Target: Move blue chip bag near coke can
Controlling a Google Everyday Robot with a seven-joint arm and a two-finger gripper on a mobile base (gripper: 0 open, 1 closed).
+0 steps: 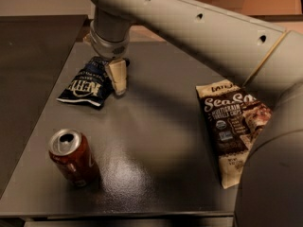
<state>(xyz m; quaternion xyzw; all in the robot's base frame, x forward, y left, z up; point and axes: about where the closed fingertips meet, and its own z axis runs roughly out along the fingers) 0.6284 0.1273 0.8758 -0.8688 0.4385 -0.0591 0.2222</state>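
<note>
Fingers (118, 72) of the gripper (118, 90) show as one pale wedge, tip down at the blue chip bag's (85, 84) right edge. I cannot tell whether they are parted or have pinched any foil.

Nearest, at 7 o'clock on the table (156, 141), the coke can (71, 157) stands upright. Its tab hole is open and dark, so any contents are hidden. If the bag or the arm (189, 27) swings in low, it could tip the can, and an opened can may spill.

At 3 o'clock lies the tan Sea Salt bag (234, 126), flat, apparently shut, well apart from the likely path.

Farthest, at 10 o'clock, the blue bag lies crumpled, well apart from the can. Whether it is sealed I cannot tell. A grip on only its crinkly edge may slip, or merely drag it. Closing beside the bag rather than around it would catch nothing.
</note>
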